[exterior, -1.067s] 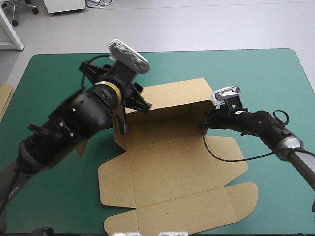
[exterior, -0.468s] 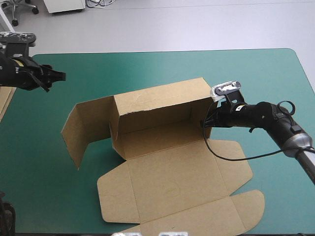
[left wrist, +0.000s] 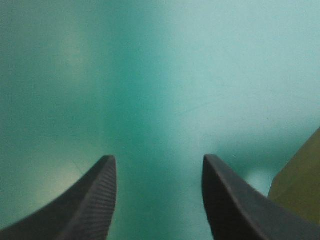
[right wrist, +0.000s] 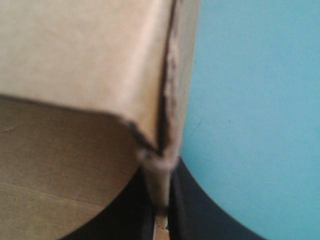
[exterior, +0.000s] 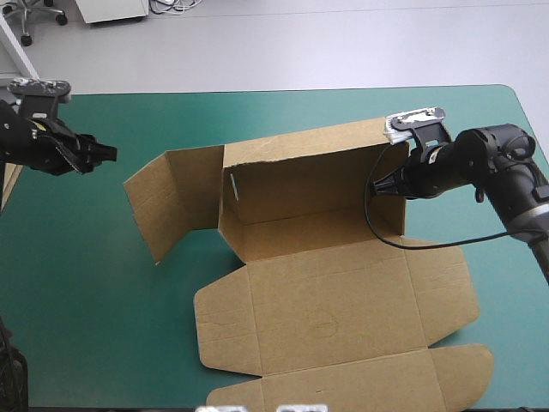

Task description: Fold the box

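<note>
Brown board all over the place, basically: the box (exterior: pixel 334 309) sits on the tabletop's teal-green cover (exterior: pixel 94 292), and it's only partly put up. Its long back wall (exterior: pixel 309 172) stands upright along the box's far side. A side flap (exterior: pixel 171 202) also stands up, swinging out from the wall's left end and angled off to the box's left. Everything on the near side of that wall lies flat, meaning the big panels one after another plus the tabs (exterior: pixel 446 287) on the box's right side.

The right gripper (exterior: pixel 376 185) is at the right end of the back wall. In the right wrist view its black fingers (right wrist: pixel 125 220) are all but closed, with the board's folded corner pinched between them, so it's clamped onto the box right there. The wall's inner face runs off to one side of the fingers, and there's bare cover on the other side.

The left gripper (exterior: pixel 103 153) is well away from the box, out past the standing side flap on the box's left, and it isn't touching any board. In its own wrist view the two fingers (left wrist: pixel 85 210) stand wide apart with nothing but cover between them, so it's open and empty. A bit of brown pokes in just beside one finger, and as far as I can make out that's an edge of the box. That gripper hangs well above the cover.
</note>
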Motion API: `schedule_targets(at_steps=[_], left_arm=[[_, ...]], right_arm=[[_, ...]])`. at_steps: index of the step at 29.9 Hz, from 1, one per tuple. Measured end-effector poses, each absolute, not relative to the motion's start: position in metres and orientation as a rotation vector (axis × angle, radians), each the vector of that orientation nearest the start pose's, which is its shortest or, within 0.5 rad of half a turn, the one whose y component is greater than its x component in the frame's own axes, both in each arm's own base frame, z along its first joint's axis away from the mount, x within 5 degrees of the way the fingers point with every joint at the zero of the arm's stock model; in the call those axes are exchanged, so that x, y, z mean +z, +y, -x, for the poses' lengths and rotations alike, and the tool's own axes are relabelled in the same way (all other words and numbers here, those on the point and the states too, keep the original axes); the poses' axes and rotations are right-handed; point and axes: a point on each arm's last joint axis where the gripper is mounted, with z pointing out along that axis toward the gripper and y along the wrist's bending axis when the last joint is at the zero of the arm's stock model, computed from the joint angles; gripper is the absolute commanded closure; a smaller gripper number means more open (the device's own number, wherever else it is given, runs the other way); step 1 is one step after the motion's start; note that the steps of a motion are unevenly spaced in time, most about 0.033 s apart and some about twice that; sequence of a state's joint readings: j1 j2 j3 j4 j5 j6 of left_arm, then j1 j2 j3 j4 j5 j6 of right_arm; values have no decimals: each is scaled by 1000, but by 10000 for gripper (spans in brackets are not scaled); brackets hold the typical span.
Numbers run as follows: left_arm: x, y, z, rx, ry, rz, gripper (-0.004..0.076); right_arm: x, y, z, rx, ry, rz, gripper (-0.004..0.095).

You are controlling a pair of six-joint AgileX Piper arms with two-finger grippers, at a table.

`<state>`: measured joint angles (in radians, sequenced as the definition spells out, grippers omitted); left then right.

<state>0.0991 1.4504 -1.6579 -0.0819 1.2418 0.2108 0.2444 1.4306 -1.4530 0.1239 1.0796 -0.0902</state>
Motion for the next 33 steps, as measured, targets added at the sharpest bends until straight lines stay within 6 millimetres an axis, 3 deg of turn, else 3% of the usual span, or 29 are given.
schedule_targets(at_steps=[6, 12, 16, 19, 25, 33], left_arm=[[391, 22, -301, -12, 2576, -141, 349], [389, 22, -303, -7, 2558, -141, 349], [389, 22, -303, -6, 2555, -142, 349], [389, 22, -303, -9, 2557, -134, 349], [389, 22, -302, -11, 2562, -133, 349], [389, 22, -303, -10, 2561, -133, 349]], right_arm=[[372, 84, -304, 184, 2672, 390, 928], [342, 94, -344, 178, 2764, 385, 928], [334, 99, -365, 179, 2775, 365, 916], [331, 102, -379, 175, 2765, 354, 826], [335, 105, -393, 171, 2725, 377, 516], [365, 105, -395, 158, 2615, 402, 396]])
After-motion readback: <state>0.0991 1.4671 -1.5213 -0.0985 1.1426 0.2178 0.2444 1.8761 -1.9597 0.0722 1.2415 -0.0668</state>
